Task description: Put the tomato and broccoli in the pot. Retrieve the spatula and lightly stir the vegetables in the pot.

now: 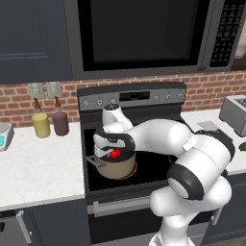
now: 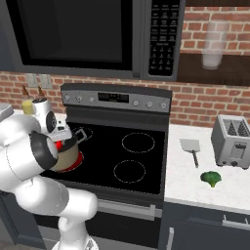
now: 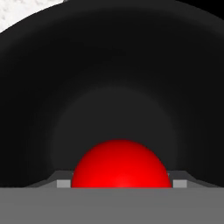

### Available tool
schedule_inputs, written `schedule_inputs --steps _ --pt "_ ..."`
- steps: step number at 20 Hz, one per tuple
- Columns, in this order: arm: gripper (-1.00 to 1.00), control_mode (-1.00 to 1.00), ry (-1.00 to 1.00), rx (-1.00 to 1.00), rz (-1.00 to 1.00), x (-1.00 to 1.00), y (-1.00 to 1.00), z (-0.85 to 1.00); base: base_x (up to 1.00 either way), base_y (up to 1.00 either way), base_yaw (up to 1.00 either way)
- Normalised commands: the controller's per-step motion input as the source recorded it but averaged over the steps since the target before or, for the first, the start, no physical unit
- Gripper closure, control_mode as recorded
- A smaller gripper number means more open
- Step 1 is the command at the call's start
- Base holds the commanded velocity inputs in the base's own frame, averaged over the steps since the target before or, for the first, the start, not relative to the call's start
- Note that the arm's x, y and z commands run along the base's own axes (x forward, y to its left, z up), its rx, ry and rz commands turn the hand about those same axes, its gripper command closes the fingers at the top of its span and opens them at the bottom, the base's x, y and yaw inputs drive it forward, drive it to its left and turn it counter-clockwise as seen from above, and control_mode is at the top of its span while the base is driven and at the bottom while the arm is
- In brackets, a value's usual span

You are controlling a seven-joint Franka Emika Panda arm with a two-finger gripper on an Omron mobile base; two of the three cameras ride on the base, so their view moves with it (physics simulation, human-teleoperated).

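tomato [image 3: 121, 164] lower half hidden by grey gripper body in hand view | finger tips show on either side of tomato, grip can't be told | pot [image 1: 117, 166] mouth mostly covered by arm | pot rim runs off frame in hand view

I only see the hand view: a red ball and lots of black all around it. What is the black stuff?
Observer: That's the dark inside of a tan pot, which stands on the front left burner of the stove.
Operator: Where's the broccoli?
Observer: The broccoli lies on the counter to the right of the stove, in front of the toaster.
Operator: And the spatula?
Observer: The spatula lies flat on that same counter, between the stove and the toaster, just behind the broccoli.
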Motion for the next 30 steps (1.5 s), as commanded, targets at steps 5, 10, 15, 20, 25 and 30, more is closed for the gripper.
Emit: schedule_inputs --steps 5,10,15,20,25,30 --pt "-1.00 -1.00 0.01 0.00 0.00 0.02 0.00 0.00 0.00 0.00 0.00" --pt "-1.00 -1.00 0.00 0.00 0.00 0.00 0.00 0.00 0.00 0.00 0.00" --pt "-1.00 -1.00 0.09 0.00 0.00 0.00 -0.03 0.01 0.00 0.00 0.00" --pt "-1.00 -1.00 0.11 0.01 0.00 0.00 -0.30 0.23 0.00 0.00 0.00" --pt "-1.00 -1.00 0.04 0.01 -0.03 0.00 -0.34 0.41 0.00 0.00 0.00" --pt "-1.00 -1.00 -0.01 0.01 -0.08 -0.08 -0.34 0.75 0.00 0.00 0.00"
